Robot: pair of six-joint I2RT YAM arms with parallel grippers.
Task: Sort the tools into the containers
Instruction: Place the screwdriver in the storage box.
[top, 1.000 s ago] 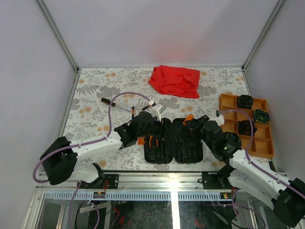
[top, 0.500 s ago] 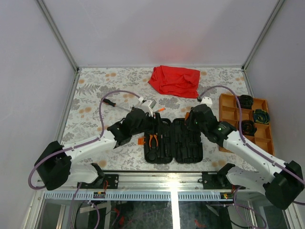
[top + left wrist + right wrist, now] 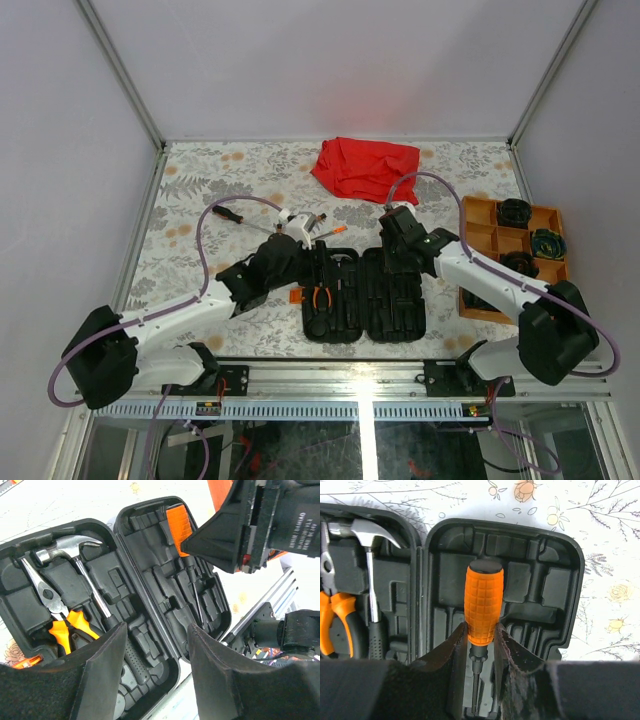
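Note:
The black case (image 3: 365,300) lies open near the front. In its left half lie a hammer (image 3: 75,547) and orange-handled pliers (image 3: 62,625); both also show in the right wrist view, hammer (image 3: 367,537), pliers (image 3: 335,612). My right gripper (image 3: 480,637) is shut on an orange-handled screwdriver (image 3: 484,602), held over the case's right half (image 3: 560,580). From the top view the right gripper (image 3: 397,260) is at the case's far edge. My left gripper (image 3: 156,647) is open and empty above the case; in the top view (image 3: 303,243) it is at the far left corner.
An orange divided tray (image 3: 478,215) at the right holds dark round items. A red cloth (image 3: 365,168) lies at the back. Loose screwdrivers lie on the floral mat: one at the far left (image 3: 226,213), one behind the case (image 3: 333,231).
My right gripper has turned and come lower at the case's far edge, still holding the screwdriver. My left gripper has drawn back from the case's left half toward the far left.

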